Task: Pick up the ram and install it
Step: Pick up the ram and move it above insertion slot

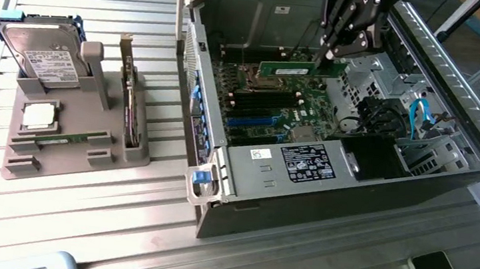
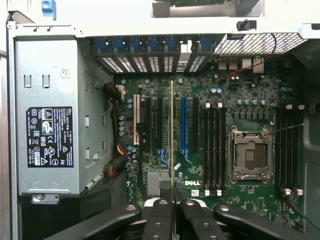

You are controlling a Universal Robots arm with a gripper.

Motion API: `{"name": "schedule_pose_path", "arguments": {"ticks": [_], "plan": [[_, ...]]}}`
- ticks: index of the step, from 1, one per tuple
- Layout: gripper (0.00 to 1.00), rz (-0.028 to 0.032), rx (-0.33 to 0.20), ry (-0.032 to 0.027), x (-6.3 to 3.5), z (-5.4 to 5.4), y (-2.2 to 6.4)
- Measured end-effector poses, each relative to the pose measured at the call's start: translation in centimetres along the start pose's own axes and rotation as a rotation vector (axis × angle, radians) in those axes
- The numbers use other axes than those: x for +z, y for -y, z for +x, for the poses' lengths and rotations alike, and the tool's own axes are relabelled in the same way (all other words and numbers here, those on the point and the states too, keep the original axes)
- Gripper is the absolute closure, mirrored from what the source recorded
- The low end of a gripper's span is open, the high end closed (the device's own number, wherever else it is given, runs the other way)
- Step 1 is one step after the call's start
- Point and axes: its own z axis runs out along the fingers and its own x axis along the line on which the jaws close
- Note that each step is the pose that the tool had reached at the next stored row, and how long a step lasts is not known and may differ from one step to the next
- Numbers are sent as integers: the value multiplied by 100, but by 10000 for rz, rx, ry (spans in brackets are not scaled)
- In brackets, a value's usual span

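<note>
The ram [image 2: 172, 135] gripped edge-on over the motherboard [image 2: 250, 100].
The jaws pinch its near end; it runs in line with the slots, between the power supply [image 2: 47, 115] and the processor socket [image 2: 250, 155].

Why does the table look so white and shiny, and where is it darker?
Exterior view: light bounces off the ridged metal table, washing parts of it almost white, while the inside of the computer case sits in shade. Wrist view: the case rim glares white, the motherboard is evenly lit, and the gripper, shut on the ram, looks dark.
</note>
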Motion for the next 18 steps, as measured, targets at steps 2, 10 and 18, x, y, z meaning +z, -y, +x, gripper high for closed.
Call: {"name": "schedule_pose_path", "arguments": {"ticks": [2, 10, 18], "plan": [[88, 0, 0, 0, 0, -13, 0], [88, 0, 0, 10, 1, -83, -1], [88, 0, -1, 49, 3, -151, -1]]}}
